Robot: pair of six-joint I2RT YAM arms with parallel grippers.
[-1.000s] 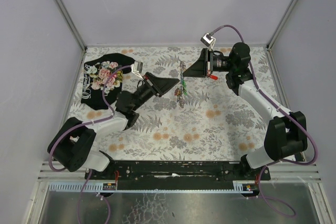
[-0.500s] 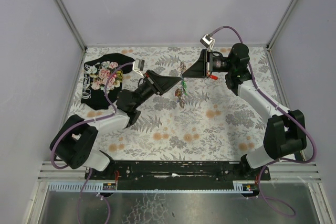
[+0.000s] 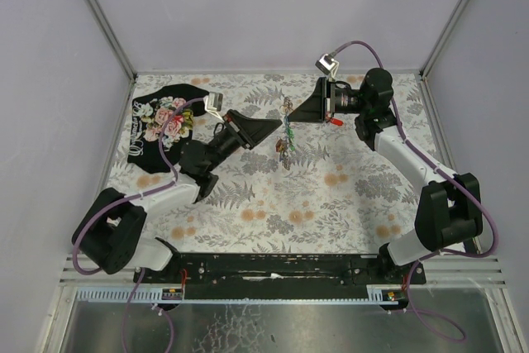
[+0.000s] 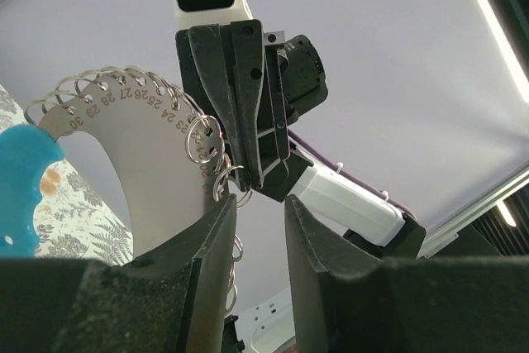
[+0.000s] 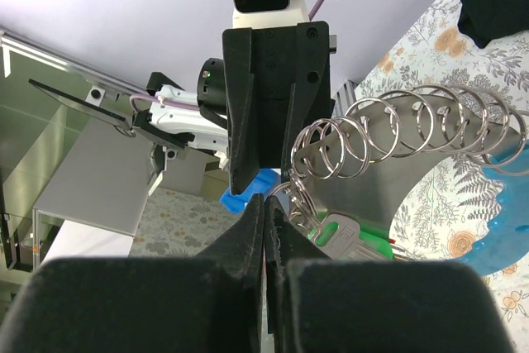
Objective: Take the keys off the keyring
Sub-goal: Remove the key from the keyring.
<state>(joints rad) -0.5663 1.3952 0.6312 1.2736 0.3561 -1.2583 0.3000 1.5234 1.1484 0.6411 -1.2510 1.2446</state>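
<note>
While clear of keyring [image 3: 287,127], black cloth [image 3: 157,117].

Nos. 30 down to 23 engraved along fob's [image 4: 157,163] outer edge, up-left of left gripper [image 4: 259,204]; cloth [image 3: 161,121] lettering unreadable.

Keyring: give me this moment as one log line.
right pincer: shut on keyring | left pincer: open, beside numbered fob | keys: hanging on keyring
</note>
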